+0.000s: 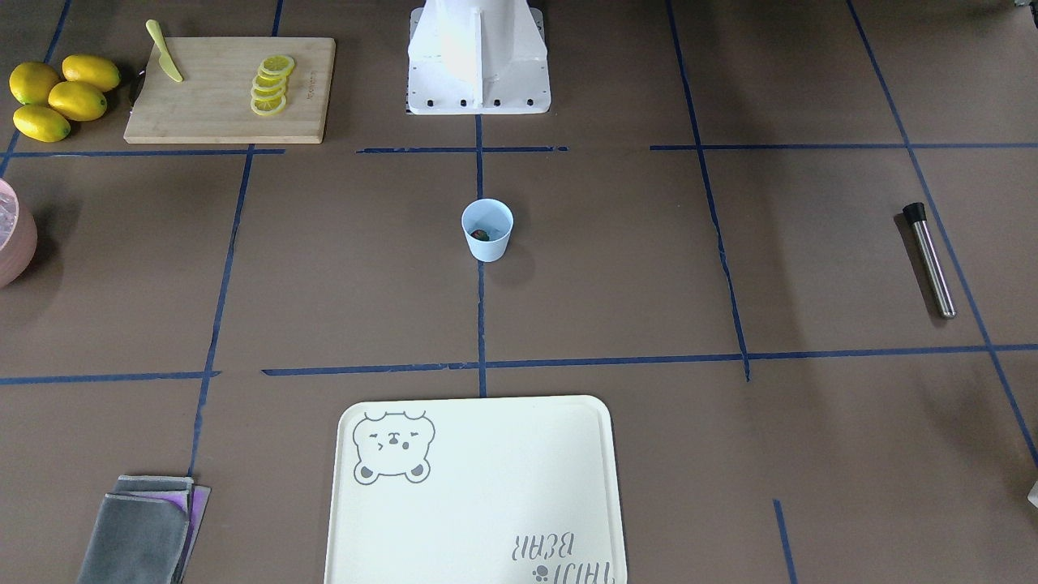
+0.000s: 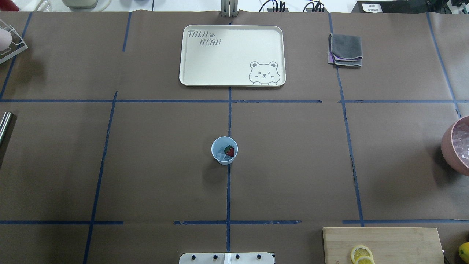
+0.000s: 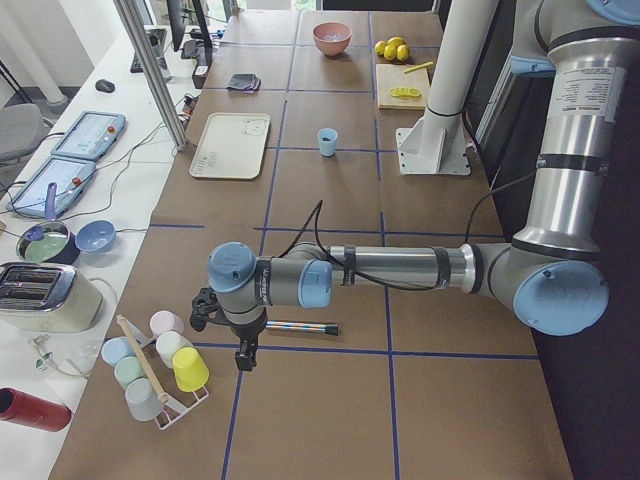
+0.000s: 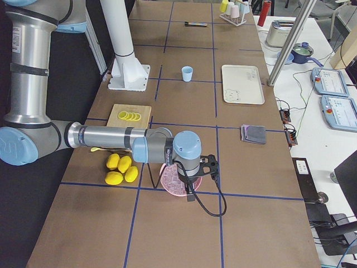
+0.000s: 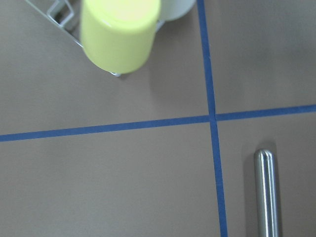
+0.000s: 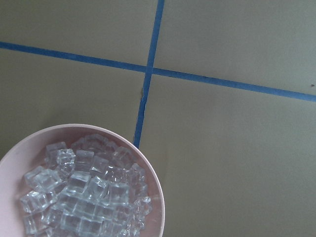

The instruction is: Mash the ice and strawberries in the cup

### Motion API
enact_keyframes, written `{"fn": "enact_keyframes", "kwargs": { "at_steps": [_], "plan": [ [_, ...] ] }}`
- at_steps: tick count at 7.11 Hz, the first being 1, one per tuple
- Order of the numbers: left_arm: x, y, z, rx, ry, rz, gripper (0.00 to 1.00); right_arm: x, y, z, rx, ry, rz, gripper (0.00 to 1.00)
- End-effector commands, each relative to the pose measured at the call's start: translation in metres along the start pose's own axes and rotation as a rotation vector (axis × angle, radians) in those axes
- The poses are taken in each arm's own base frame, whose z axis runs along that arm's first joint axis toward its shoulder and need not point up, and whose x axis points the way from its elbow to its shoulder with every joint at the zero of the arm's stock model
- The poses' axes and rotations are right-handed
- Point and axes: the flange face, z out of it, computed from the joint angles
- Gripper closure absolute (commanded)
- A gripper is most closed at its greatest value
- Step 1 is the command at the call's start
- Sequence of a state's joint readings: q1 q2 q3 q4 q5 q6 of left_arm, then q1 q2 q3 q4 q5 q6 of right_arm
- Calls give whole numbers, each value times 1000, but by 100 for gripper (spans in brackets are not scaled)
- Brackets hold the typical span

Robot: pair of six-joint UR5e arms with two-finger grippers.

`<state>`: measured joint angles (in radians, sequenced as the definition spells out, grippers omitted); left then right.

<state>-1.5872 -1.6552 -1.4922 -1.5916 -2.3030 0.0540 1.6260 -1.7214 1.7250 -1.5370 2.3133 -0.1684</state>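
Left gripper (image 3: 245, 357): hangs well above the table's left end, close to the steel muddler (image 1: 930, 259). Only the side view shows it, so I cannot tell whether the jaws are parted or closed. It is probably stationed there because the muddler is the tool to fetch first.
Right gripper (image 4: 191, 194): hovers above the pink bowl (image 2: 447, 146) of spare cubes (image 6: 84, 197). I cannot tell the state of its fingers either.
Cup (image 2: 224, 150): light blue, upright at the table's centre on the tape line, well apart from both arms and likely reachable by either.
Contents: the strawberry (image 2: 229, 150) and ice (image 2: 221, 156) lie inside, still whole. Loading looks done and mashing not yet begun.
Muddler: lies flat and unheld, black head toward the robot.
Next move, as judged: the left arm grasps the muddler, and the right may steady the cup.
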Motion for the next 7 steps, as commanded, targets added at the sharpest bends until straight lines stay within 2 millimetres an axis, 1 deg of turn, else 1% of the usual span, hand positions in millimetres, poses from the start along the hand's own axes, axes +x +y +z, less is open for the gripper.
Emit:
{"fn": "enact_keyframes", "kwargs": {
  "at_steps": [1,3,4,7],
  "plan": [
    [0,8,-1,30,13,21,0,0,0,0,1,0,-1,0],
    [-4,15,10,20,44,17,0,0,1,1,-1,-2,1,0],
    [-5,19,11,18,43,14,0,1,1,1,-2,-2,2,0],
    [-6,21,13,13,36,23,0,1,1,1,-2,-2,2,0]
  ]
}}
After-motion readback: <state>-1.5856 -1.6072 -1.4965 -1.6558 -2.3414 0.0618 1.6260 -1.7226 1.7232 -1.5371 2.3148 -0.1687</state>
